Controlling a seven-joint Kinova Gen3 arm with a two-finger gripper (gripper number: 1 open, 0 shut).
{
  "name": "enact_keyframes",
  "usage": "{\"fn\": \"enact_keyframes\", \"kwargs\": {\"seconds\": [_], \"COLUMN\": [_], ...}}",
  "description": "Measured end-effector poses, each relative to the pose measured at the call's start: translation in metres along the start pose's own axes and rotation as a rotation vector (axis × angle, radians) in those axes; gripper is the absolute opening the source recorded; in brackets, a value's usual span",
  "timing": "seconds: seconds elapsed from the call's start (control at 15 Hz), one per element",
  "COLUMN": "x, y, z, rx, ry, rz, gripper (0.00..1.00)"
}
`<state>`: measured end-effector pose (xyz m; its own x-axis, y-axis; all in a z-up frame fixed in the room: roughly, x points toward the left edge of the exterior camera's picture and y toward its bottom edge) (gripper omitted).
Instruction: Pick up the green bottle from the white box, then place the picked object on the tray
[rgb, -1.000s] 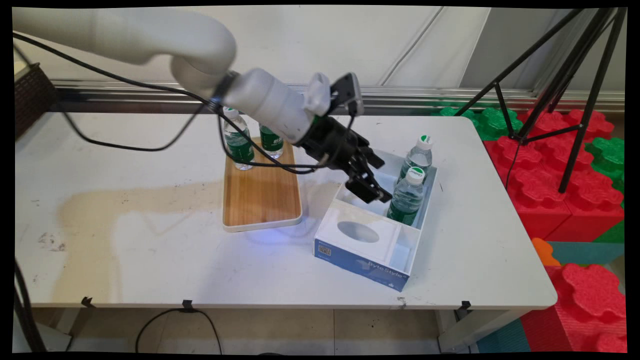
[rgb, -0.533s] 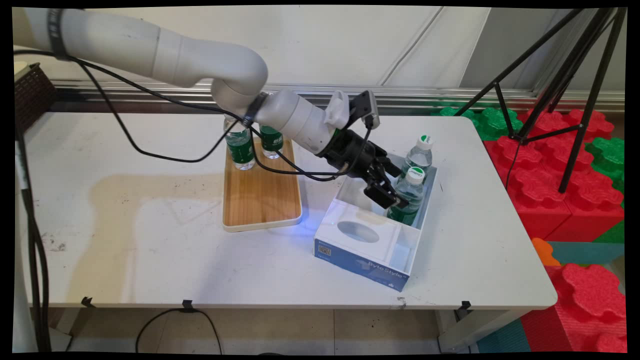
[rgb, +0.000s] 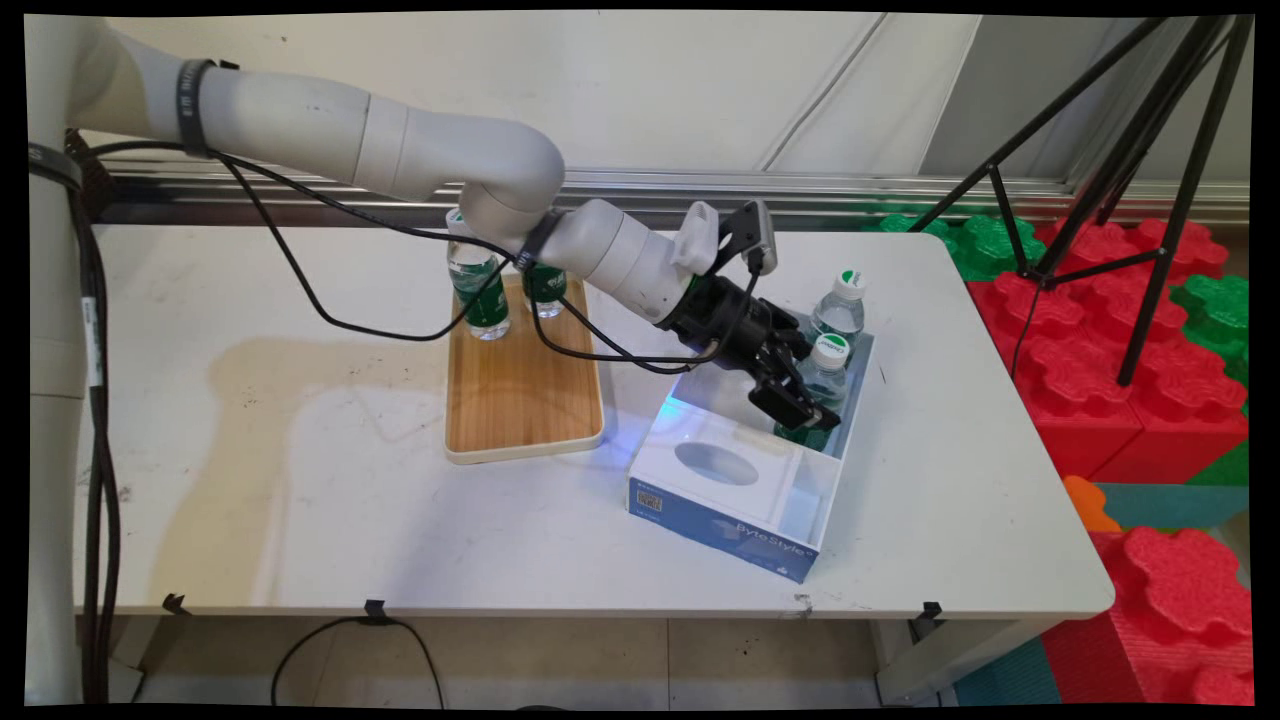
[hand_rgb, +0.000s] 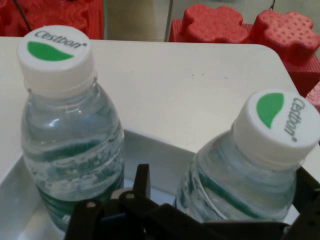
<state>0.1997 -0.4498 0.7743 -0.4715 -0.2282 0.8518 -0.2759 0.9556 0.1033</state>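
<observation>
Hand (rgb: 800, 400) around near bottle (hand_rgb: 250, 165), Cestbon caps legible close-up

The gripper (rgb: 800, 400) reaches the near bottle (rgb: 826, 372) in the box (rgb: 735, 525).

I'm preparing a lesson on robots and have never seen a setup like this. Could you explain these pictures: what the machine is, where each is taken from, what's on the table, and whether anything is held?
The machine is a white robot arm ending in a black gripper with two fingers. One picture comes from a fixed camera looking down across the white table; the other from a camera on the hand itself, looking along the fingers.

On the table lies a wooden tray with two water bottles standing at its far end, and a white box with blue sides holding two more. The gripper has reached into the box, with the nearer bottle between its fingers; the far bottle stands just behind. The fingers are still open and don't grip it yet.
</observation>
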Motion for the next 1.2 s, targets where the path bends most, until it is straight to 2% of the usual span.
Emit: {"fn": "enact_keyframes", "kwargs": {"seconds": [0.2,0.27,0.8,1.0,1.2], "x": [-0.002,-0.003,-0.002,0.009,0.031], "y": [-0.001,-0.002,-0.001,0.000,0.002], "z": [0.005,0.007,0.007,-0.007,-0.030], "rx": [-0.011,-0.016,-0.035,-0.033,-0.024], "ry": [0.007,0.010,0.032,0.060,0.100], "rz": [0.003,0.004,0.018,0.029,0.036], "gripper": [1.00,0.00,0.00,0.00,0.00]}}
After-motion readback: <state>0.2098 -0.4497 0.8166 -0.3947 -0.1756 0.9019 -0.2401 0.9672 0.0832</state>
